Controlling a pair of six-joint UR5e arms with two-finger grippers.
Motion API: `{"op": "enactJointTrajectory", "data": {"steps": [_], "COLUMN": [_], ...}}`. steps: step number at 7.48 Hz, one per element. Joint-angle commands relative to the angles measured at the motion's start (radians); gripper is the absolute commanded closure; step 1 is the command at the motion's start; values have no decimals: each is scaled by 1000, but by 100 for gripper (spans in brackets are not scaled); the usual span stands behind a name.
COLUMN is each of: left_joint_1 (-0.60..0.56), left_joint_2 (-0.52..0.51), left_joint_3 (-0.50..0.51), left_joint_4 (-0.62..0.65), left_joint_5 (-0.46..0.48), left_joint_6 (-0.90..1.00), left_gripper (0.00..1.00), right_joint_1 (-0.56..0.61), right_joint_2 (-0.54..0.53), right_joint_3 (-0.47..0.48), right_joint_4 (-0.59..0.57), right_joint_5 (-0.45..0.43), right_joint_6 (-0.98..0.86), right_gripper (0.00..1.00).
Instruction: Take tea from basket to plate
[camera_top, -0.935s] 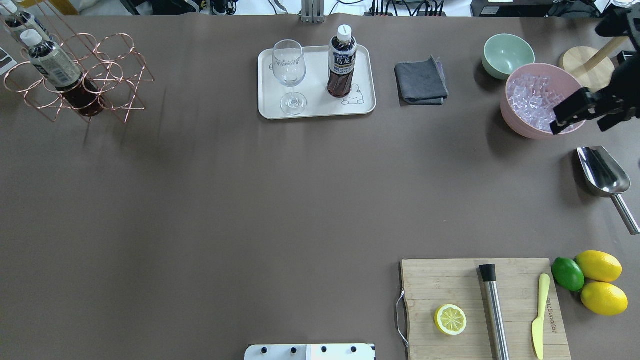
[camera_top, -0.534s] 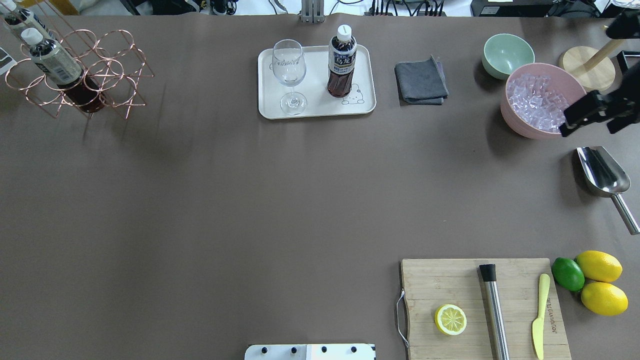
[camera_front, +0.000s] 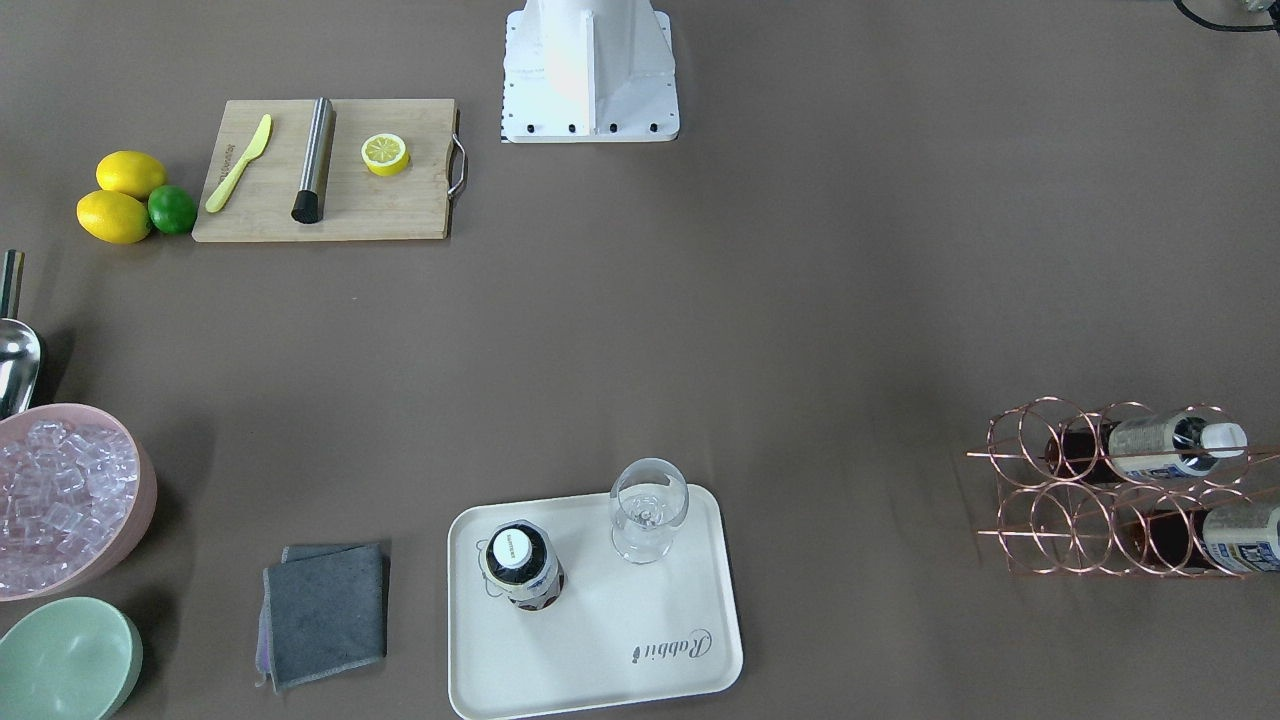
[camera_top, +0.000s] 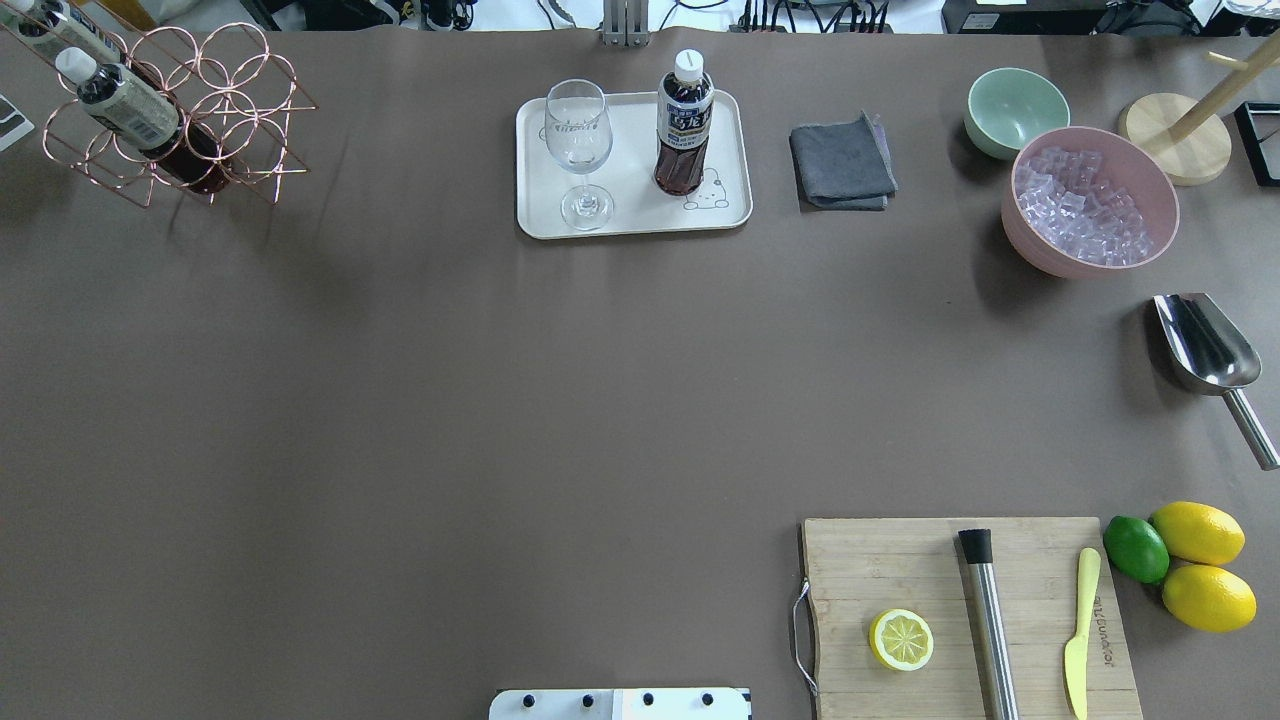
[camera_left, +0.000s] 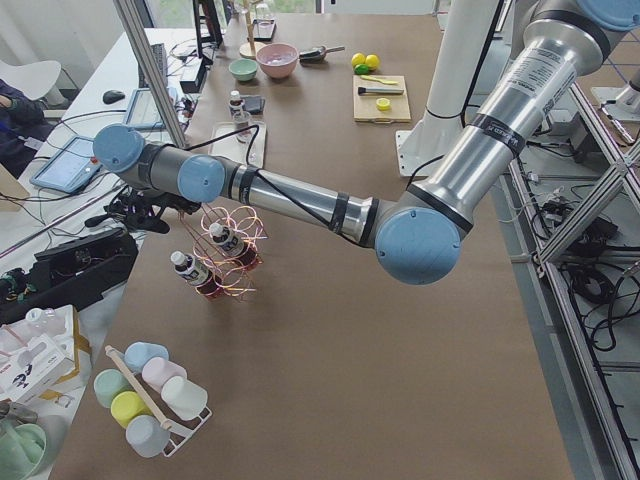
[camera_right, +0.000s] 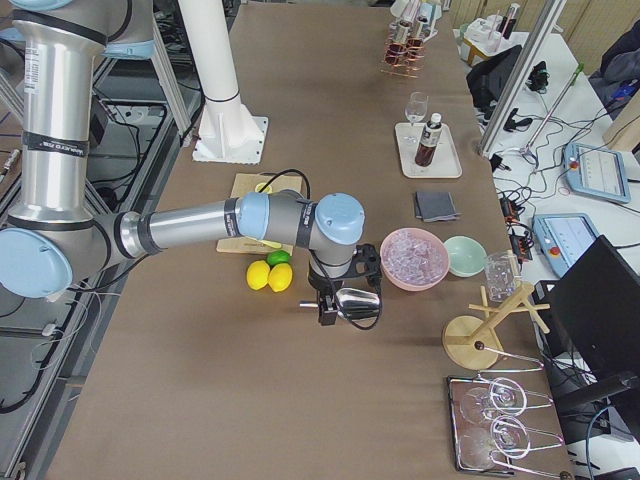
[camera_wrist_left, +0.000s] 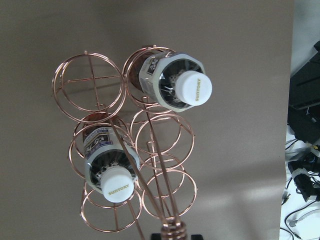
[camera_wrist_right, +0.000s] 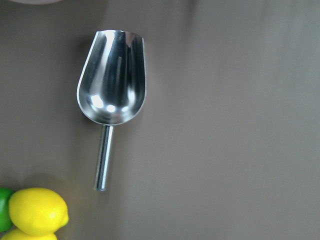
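One tea bottle (camera_top: 684, 125) stands on the plate (camera_top: 640, 205) at the far middle of the table. It is upright, its long axis vertical and its white cap on top, just beside the bear drawing (camera_top: 708, 190) in the plate's right half. A wine glass (camera_top: 577, 150) stands on the left half of the same plate, clear of the bottle. The basket (camera_top: 190, 120) sits at the far left corner of the table, well apart from the plate. Two like bottles (camera_wrist_left: 172, 85) (camera_wrist_left: 110, 165) occupy separate ring cells, each lying tilted through its ring with the cap pointing outward, toward the table's left end. The basket's coiled-wire handle (camera_wrist_left: 172, 231) runs up toward the left wrist camera. The left gripper (camera_left: 155, 212) is at the top of that handle in the side view; its fingers are pinching the wire, but whether the basket touches the table cannot be told. The right gripper (camera_right: 327, 305) hangs over the metal scoop (camera_wrist_right: 114, 80) near the lemons; its fingers are wide open.
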Motion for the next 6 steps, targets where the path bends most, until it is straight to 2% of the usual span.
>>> {"op": "enactJointTrajectory", "data": {"steps": [1, 3, 6], "left_joint_1": [2, 15, 17], "left_joint_2": [-2, 2, 5], "left_joint_3": [3, 3, 11], "left_joint_4": [1, -1, -1], "left_joint_5": [2, 31, 35], "left_joint_6": [1, 3, 53], "left_gripper": [100, 100, 100], "right_joint_1": [82, 79, 79], "right_joint_2": [26, 60, 76], "right_joint_3": [-130, -219, -227], "right_joint_4": [7, 7, 8], "right_joint_5": [-31, -25, -20], "right_joint_6": [-124, -168, -205], "right_gripper": [0, 0, 0]}}
